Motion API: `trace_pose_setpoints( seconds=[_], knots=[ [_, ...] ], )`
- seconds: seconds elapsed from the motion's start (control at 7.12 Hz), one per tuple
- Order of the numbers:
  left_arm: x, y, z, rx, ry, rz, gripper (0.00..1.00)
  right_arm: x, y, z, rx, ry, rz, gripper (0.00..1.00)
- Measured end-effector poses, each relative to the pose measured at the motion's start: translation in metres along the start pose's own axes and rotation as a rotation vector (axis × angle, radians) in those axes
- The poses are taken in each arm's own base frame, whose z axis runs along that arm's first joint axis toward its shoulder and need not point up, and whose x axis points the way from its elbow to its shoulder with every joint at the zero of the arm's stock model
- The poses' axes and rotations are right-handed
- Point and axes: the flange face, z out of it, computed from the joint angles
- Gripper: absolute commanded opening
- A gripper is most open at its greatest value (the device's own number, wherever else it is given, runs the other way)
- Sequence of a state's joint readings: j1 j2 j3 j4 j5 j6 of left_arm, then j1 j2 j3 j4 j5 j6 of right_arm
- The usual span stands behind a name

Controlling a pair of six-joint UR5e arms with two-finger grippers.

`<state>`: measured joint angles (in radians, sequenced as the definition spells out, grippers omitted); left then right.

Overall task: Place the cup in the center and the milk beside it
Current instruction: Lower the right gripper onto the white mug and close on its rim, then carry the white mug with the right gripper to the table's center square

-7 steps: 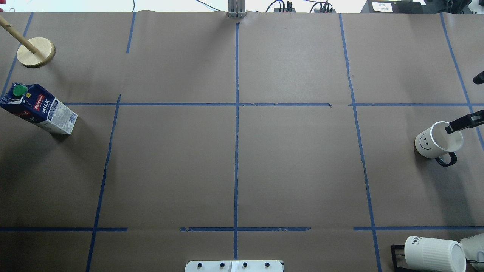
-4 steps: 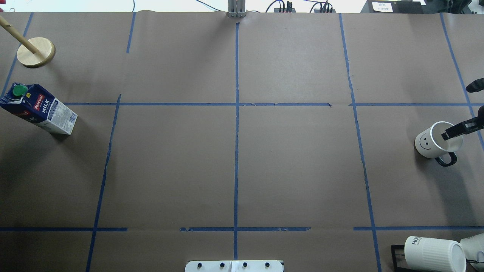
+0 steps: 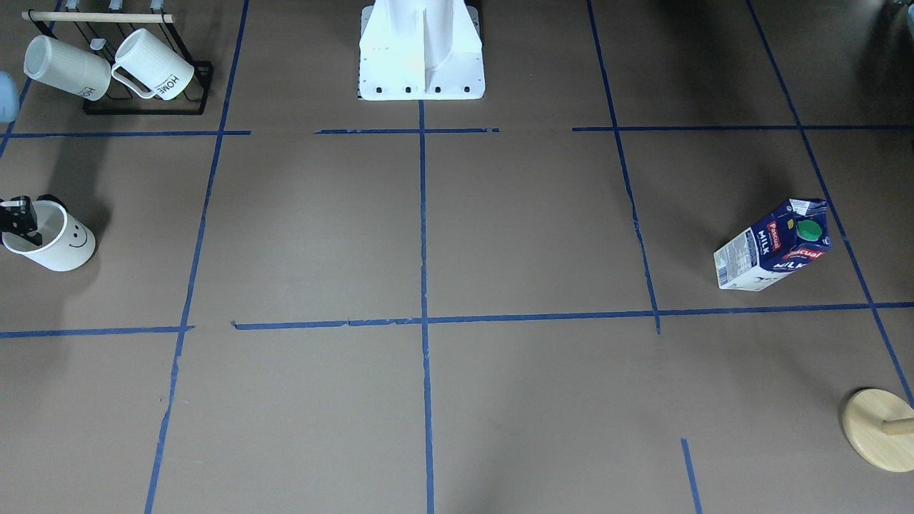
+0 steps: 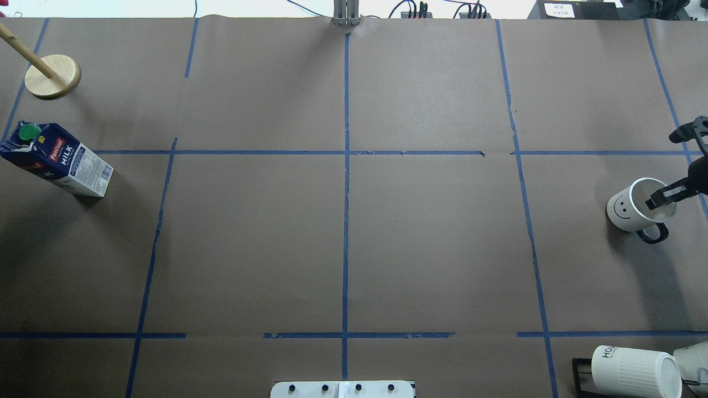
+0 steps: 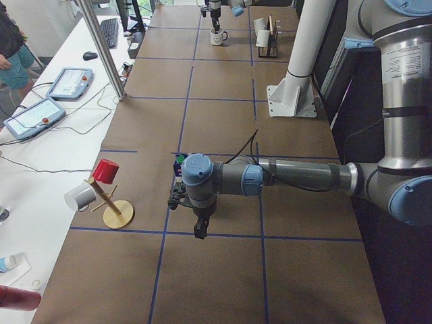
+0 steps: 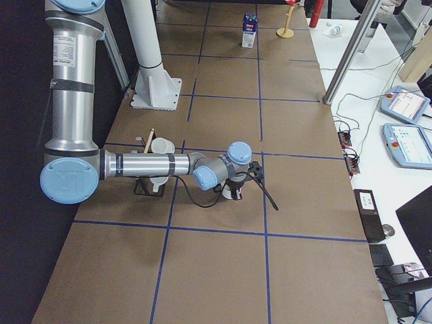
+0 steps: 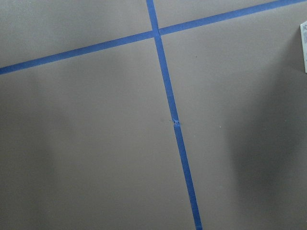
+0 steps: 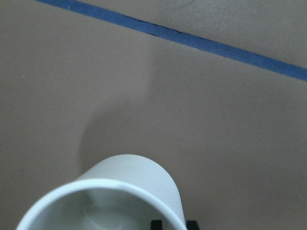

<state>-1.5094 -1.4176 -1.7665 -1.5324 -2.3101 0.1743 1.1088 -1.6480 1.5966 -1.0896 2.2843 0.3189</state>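
The cup (image 4: 630,207), white with a smiley face, stands upright at the far right; it also shows in the front view (image 3: 57,243) and the right wrist view (image 8: 124,191). My right gripper (image 4: 664,168) is closing at the cup. One finger dips inside the cup's rim and the other stands outside, close to it. The milk (image 4: 55,160) stands at the far left, also in the front view (image 3: 775,246). The center (image 4: 347,152) is bare. My left gripper (image 5: 200,229) hovers near the milk in the left side view only; I cannot tell if it is open.
A black rack with two ribbed HOME mugs (image 4: 636,370) sits at the near right corner. A wooden stand (image 4: 52,77) stands at the far left behind the milk. The robot's base (image 4: 343,389) is at the near middle edge.
My right gripper has come further in from the right edge and tilted down, so its near finger sits deeper in the cup. The cup and milk have not moved.
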Motion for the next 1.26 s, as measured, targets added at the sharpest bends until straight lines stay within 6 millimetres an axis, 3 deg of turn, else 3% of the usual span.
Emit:
trace_pose_setpoints(
  seconds=[0.28, 0.42, 0.56, 0.7, 0.84, 0.98, 1.26],
  knots=[
    [0.000, 0.000, 0.000, 0.000, 0.000, 0.001, 1.00, -0.009, -0.010, -0.006, 0.007, -0.010, -0.001, 0.00],
    [0.000, 0.000, 0.000, 0.001, 0.000, 0.001, 1.00, -0.021, -0.027, -0.013, 0.011, -0.012, -0.002, 0.00],
    [0.001, -0.001, -0.001, 0.002, 0.001, 0.002, 1.00, -0.043, -0.058, -0.026, 0.009, -0.011, 0.002, 0.00],
    [0.002, -0.002, -0.002, 0.008, 0.002, 0.008, 1.00, -0.079, -0.099, -0.045, 0.006, -0.013, 0.032, 0.00],
    [0.004, -0.006, -0.005, 0.021, -0.002, 0.019, 1.00, -0.130, -0.139, -0.060, 0.004, -0.024, 0.083, 0.00],
    [0.006, -0.013, -0.008, 0.034, -0.005, 0.028, 1.00, -0.196, -0.168, -0.060, -0.001, -0.037, 0.129, 0.00],
    [0.010, -0.027, -0.015, 0.071, -0.012, 0.062, 1.00, -0.343, -0.203, -0.044, 0.007, -0.050, 0.250, 0.00]
  ],
)
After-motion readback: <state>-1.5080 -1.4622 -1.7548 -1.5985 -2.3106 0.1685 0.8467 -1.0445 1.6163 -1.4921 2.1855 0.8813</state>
